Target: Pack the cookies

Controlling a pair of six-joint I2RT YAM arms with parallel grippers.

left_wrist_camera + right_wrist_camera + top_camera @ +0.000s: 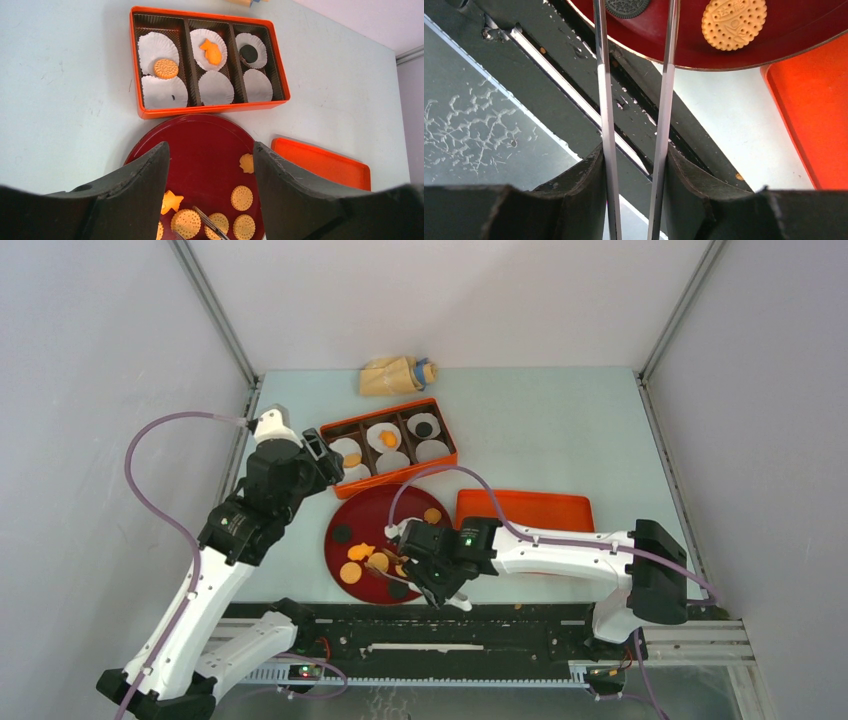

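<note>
**A:** What do we see from above?

**B:** On the pale blue-green surface (pixel 560 430), at lower centre, we find the round dark red plate (pixel 385 508). It carries most of the small flat cookies (pixel 351 572), some tan and some dark. Just above it lies the orange three-compartment box (pixel 400 476), lined with white paper cups (pixel 432 449). The left end effector (pixel 326 458) hangs at the box's left end. The right end effector (pixel 412 562) sits over the plate's lower part. A flat orange lid (pixel 525 508) lies right of the plate.

**A:** And from the left wrist?

**B:** We see its black fingers (pixel 145 190) spread wide, with nothing between them. In the box at the top of the frame, a round tan cookie (pixel 165 68) lies in the left compartment. An orange irregular cookie (pixel 211 51) lies in the middle one and a dark cookie (pixel 248 53) in the right.

**A:** The right wrist?

**B:** There the end effector pinches thin metal tweezers (pixel 605 100), one blade against each finger. The blades run off the top of the frame, so we cannot tell whether they grip a cookie. A dotted tan cookie (pixel 734 17) lies on the plate at upper right.
</note>
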